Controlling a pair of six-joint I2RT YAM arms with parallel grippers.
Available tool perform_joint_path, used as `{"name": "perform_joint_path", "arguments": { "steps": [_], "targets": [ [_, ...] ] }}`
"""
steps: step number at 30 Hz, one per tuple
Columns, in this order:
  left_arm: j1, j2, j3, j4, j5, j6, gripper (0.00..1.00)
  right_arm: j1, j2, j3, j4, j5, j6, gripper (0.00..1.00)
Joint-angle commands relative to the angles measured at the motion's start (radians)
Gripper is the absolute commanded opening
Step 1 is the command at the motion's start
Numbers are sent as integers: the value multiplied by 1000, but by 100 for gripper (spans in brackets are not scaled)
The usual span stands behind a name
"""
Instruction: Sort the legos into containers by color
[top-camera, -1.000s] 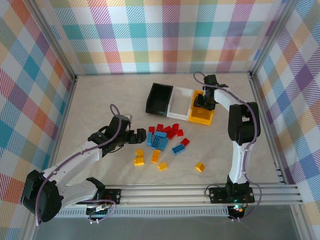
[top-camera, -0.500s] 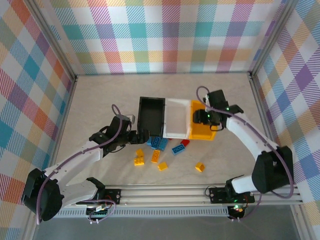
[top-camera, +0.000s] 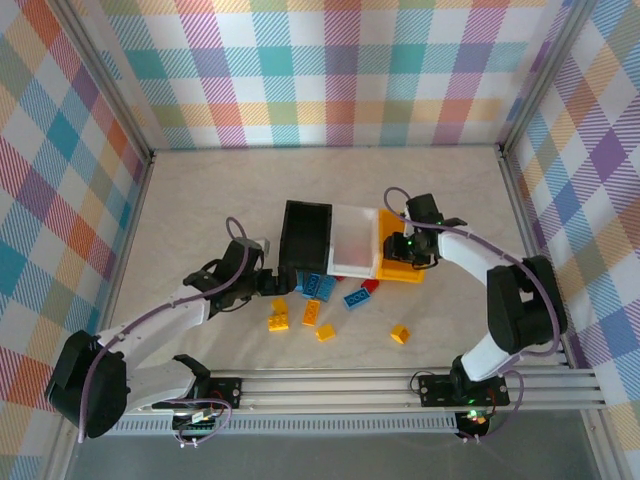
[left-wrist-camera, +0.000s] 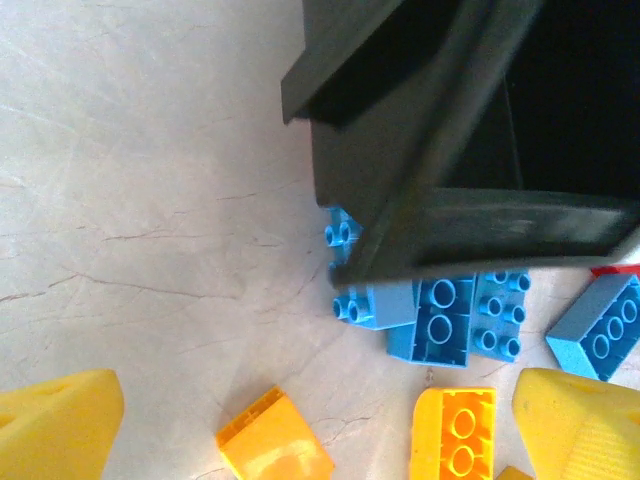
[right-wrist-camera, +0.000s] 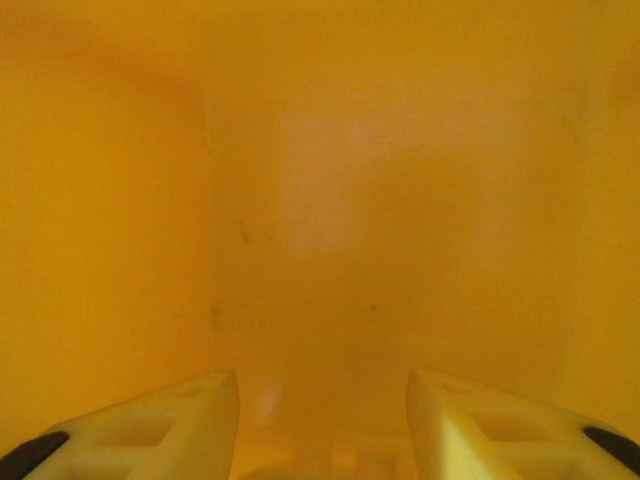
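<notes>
While your right gripper (top-camera: 405, 247) sits down inside the yellow-orange bin (top-camera: 400, 272), its fingers (right-wrist-camera: 180, 420) are partway apart. You can't tell whether they pinch the bin wall or nothing. Sorting looks barely begun: the legos (top-camera: 311, 312) lie loose on the table (top-camera: 200, 200) before the bins. Your left gripper (top-camera: 270, 283) is spread wide just beside the black bin (top-camera: 305, 235), above the blue bricks (left-wrist-camera: 440, 320). The next move is to single out one brick, lower, and close squarely.

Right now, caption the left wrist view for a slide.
Open left gripper facing blue legos at the black bin's edge, yellow legos nearer.
</notes>
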Motion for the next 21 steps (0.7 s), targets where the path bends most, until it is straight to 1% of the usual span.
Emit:
{"name": "perform_joint_path", "arguments": {
  "steps": [1,4,6,8,11,14,18,21],
  "targets": [
    [6,-26,8,15,-37,5,100,3,9,76,8,-14,19,53],
    [8,-7,44,15,-47,18,100,17,-68,79,-5,0,38,59],
    [8,13,68,15,-47,24,100,34,-113,98,-47,31,37,61],
    [8,43,91,17,-43,30,100,50,-125,117,-65,22,38,62],
    [11,96,123,24,-37,36,100,78,-107,160,-108,35,35,64],
    [11,129,141,41,-22,32,100,82,-91,169,-92,47,37,65],
    [23,177,169,64,-20,40,100,82,6,253,-78,66,15,65],
    [40,228,211,50,-5,57,100,80,99,336,-69,57,8,65]
  ]
}}
